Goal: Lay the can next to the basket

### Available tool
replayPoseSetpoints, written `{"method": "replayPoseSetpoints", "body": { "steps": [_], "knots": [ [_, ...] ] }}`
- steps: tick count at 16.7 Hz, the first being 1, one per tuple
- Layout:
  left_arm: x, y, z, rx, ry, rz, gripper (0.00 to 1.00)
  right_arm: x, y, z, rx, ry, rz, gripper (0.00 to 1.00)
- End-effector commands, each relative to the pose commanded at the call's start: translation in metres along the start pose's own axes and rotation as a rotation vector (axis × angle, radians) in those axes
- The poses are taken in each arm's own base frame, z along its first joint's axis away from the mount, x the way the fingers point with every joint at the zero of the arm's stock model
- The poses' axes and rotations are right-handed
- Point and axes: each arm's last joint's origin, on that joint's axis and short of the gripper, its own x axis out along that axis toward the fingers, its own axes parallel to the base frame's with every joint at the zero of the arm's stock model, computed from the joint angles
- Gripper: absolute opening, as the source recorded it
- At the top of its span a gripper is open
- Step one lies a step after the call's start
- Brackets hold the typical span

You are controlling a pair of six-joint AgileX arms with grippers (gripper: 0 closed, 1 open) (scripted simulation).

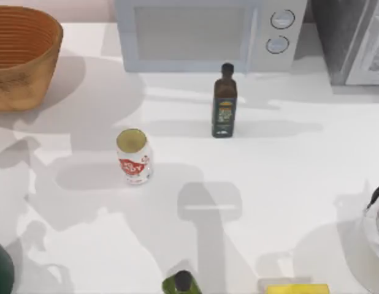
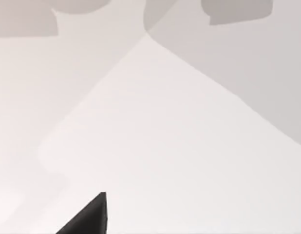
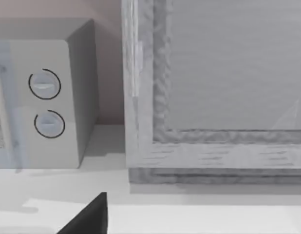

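- White worktop (image 1: 287,184), carrying everything; bare middle stretch leaves room for reaching in.
- Microwave (image 1: 205,33) at the back edge, door shut, two dials facing forward; out of the way of the job.
- Grey framed cabinet (image 3: 214,97) just beside the microwave on the right, at the back.
- Basket (image 1: 21,55) in the far left corner, upright, mouth open, nothing visible inside; clear worktop beside it toward the centre looks the likely spot for laying the can down.
- Dark bottle (image 1: 224,101) upright near the centre, well apart from the basket; not part of the job.
- Can (image 1: 134,157) standing upright, left of centre, between bottle and basket but touching neither; untouched, so pickup not yet begun. Closer to the left side, so probably a job for the left arm.
- Left hand: a dark finger tip (image 2: 89,217) over bare worktop; holding nothing visible, opening impossible to tell.
- Right hand: a dark tip (image 3: 89,217) facing microwave and cabinet; seemingly parked, opening impossible to tell.
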Motion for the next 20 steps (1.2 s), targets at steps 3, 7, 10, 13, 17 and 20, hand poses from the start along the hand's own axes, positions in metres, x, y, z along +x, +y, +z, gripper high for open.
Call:
{"method": "replayPoseSetpoints", "body": {
  "steps": [3,7,10,13,17,20],
  "knots": [
    [0.0,0.0,0.0,0.0,0.0,0.0,1.0,0.0,0.0,0.0,0.0,0.0,0.0,1.0],
    [0.013,0.0,0.001,0.0,0.002,-0.004,1.0,0.0,0.0,0.0,0.0,0.0,0.0,1.0],
    [0.04,0.001,0.001,0.0,-0.004,0.007,1.0,0.0,0.0,0.0,0.0,0.0,0.0,1.0],
    [0.059,0.0,0.0,0.0,0.0,0.0,1.0,0.0,0.0,0.0,0.0,0.0,0.0,1.0],
    [0.06,0.0,0.0,0.0,0.0,0.0,1.0,0.0,0.0,0.0,0.0,0.0,0.0,1.0],
    [0.06,0.0,0.0,0.0,0.0,0.0,0.77,0.0,0.0,0.0,0.0,0.0,0.0,1.0]
  ]
}}
